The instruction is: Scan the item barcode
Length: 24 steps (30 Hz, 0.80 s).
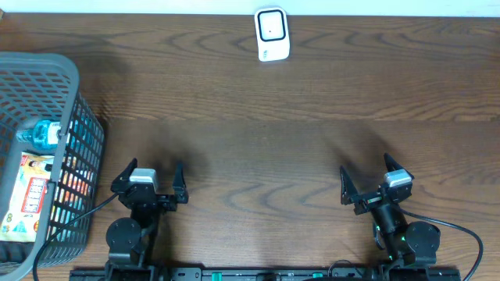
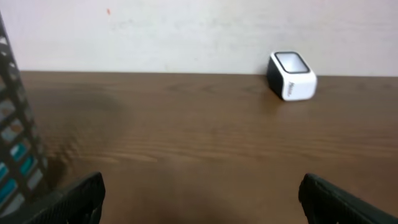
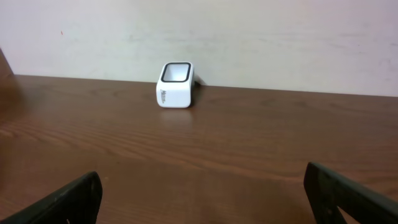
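Left gripper [image 1: 152, 173] and right gripper [image 1: 366, 168] gape wide, empty.
Overhead alone looks down into the basket [image 1: 47, 66] at its packages [image 1: 31, 195]; wrist views show the scanner [image 3: 175, 85] side-on.

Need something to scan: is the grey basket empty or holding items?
Holding items. Overhead, the basket holds a blue bottle and a colourful printed packet; anything beneath them cannot be told.

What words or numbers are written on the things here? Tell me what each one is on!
No text here is clear enough to read.
white scanner: a small grey mark low on its side, too blurred to read.
colourful box in the grey basket: printing too small to read.
bottle in the basket: no label that can be read.
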Motion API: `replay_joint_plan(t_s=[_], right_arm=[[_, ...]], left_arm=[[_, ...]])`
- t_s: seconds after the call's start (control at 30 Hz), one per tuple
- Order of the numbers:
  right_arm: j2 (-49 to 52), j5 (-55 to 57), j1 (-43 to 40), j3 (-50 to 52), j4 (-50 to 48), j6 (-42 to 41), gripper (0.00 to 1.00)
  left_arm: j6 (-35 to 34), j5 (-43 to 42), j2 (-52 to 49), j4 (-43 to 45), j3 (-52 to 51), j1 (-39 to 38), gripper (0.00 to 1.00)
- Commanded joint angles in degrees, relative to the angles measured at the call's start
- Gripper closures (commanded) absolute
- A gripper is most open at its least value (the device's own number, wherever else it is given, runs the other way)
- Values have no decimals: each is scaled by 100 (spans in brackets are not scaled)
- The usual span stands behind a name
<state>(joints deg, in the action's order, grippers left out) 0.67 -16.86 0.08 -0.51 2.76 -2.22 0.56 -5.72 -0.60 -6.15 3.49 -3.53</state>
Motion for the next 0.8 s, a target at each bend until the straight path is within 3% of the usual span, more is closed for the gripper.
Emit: replay_joint_plan(t_s=[0.0,0.33,0.77], right_arm=[[-33,26,39,20,20,-50,1],[-33,26,39,20,20,-50,1],[-33,26,39,20,20,-50,1]], left_arm=[[-157,-271,37,-247,431,24,0],[-155,-267,37,-1320,1193,24,0],[-177,-243,-50,-1779,1438,24,0]])
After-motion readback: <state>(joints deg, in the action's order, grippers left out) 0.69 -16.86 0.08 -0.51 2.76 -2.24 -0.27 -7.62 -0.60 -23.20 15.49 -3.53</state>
